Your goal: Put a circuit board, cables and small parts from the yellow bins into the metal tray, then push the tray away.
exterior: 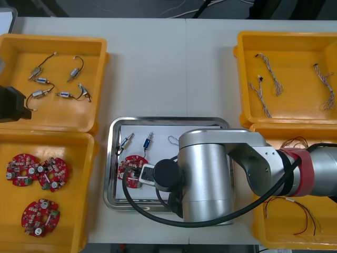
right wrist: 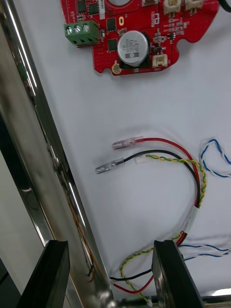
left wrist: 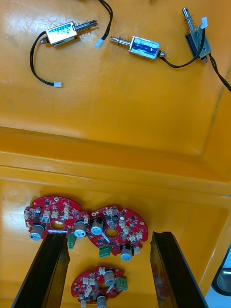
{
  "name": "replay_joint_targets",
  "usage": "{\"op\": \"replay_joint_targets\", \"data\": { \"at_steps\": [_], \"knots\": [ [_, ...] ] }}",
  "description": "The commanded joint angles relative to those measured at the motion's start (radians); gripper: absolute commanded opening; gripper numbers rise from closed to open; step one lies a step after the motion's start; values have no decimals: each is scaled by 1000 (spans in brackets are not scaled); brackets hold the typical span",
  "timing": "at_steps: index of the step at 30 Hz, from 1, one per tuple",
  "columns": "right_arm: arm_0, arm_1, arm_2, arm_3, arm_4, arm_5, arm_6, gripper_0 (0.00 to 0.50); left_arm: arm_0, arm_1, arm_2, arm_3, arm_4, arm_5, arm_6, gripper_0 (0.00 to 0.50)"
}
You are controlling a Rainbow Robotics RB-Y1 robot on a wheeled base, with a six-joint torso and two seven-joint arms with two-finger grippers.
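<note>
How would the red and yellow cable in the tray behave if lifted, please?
Probably floppy: the cable lies in a loose curve in the tray, so its ends would dangle. Likely light, as its wires are thin. The right gripper, open, is over one end; the left gripper is open above the bins.

You have the tray [exterior: 108,179] mid-table, bins either side — inside it a circuit board [exterior: 129,167] lies left, two small metal parts [exterior: 147,142] behind it. Far left bin [exterior: 63,113] holds more parts [exterior: 42,80], near left bin [exterior: 76,211] three boards [exterior: 39,216], right bins [exterior: 243,63] — cables [exterior: 271,75].

glossy mirror-like metal tray [exterior: 111,158] rim, matt white inside; smooth yellow bins [exterior: 100,63].
</note>
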Motion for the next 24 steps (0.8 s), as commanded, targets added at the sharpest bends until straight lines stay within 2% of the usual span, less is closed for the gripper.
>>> {"op": "replay_joint_targets", "data": {
  "at_steps": [1, 13, 24],
  "knots": [
    [-55, 62, 53, 30, 11, -12, 59, 500, 19, 47, 31, -21, 8, 8, -90, 500],
    [-56, 79, 73, 50, -15, -14, 96, 500, 19, 47, 31, -21, 11, 11, -91, 500],
    [-50, 98, 124, 52, 19, -14, 108, 500, 19, 47, 31, -21, 11, 11, -91, 500]
  ]
}}
